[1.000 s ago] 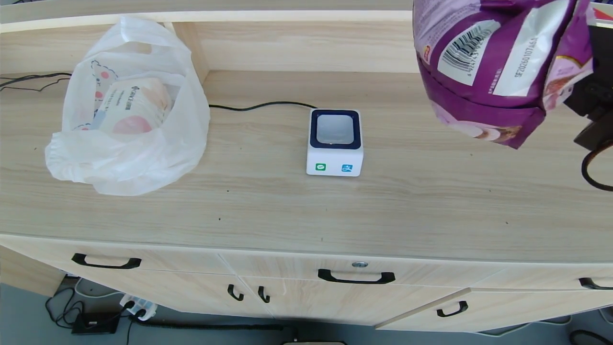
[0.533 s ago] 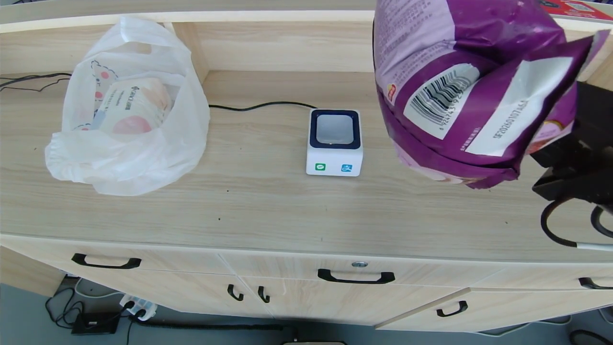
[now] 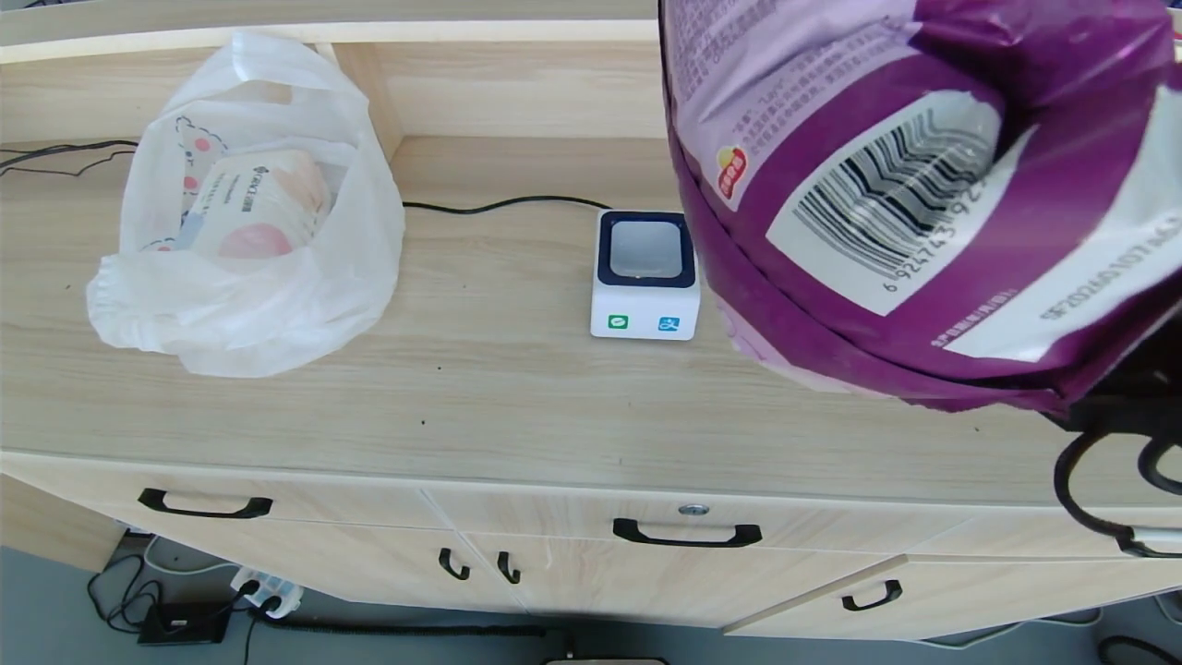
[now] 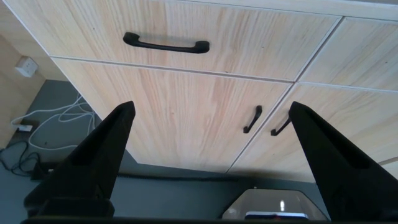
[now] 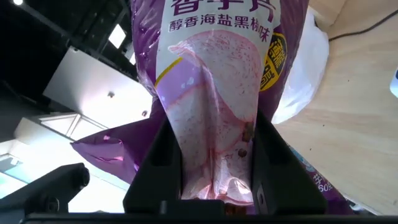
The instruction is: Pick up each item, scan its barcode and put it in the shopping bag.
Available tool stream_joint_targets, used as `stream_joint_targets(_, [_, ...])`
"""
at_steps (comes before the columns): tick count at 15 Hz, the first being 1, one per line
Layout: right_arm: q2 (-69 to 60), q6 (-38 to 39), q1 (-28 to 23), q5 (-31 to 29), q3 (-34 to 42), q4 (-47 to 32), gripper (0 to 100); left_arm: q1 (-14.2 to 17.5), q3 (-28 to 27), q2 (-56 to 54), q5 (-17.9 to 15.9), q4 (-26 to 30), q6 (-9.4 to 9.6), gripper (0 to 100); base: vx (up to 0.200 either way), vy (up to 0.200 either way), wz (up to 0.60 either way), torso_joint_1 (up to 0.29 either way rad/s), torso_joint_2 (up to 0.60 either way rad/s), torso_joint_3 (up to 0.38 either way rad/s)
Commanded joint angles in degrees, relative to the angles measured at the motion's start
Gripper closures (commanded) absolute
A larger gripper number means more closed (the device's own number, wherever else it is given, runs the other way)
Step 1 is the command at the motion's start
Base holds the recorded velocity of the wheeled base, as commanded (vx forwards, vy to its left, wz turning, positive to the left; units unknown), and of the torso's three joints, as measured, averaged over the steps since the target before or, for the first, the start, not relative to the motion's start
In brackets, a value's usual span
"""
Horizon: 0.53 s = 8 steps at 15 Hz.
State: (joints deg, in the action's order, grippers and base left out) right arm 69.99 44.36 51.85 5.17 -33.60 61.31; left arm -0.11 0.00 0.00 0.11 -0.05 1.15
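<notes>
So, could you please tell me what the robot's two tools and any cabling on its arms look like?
Both are matte black. The left tool has two broad wedge-shaped fingers that taper to narrow tips, without markings. The right tool has flat-sided black fingers of similar build. At the right arm's wrist, a black cable runs in loops, with a short white section.

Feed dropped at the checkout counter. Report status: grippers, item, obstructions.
Right gripper shut on purple snack bag, held above counter right of scanner, barcode facing up. Left gripper open, low by drawers. Shopping bag holds one pack. Scanner cable behind, not in path.
</notes>
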Motion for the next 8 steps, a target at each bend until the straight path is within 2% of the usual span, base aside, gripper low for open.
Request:
stream_joint_targets(1, [-0.99,0.73,0.54,0.02,4.24,2.33,100,0.02,0.00,0.00,0.07,-0.04,0.08,0,0.000,0.000,0.00,0.000,0.00,0.000])
stream_joint_targets(4, [-3.80,1.96,1.94,0.10,8.37,4.70,100,0.02,0.00,0.00,0.07,-0.21,0.08,0,0.000,0.000,0.00,0.000,0.00,0.000])
stream_joint_targets(8, [-5.91,2.75,1.94,1.25,10.22,4.70,100,0.02,0.00,0.00,0.07,-0.13,-0.18,0,0.000,0.000,0.00,0.000,0.00,0.000])
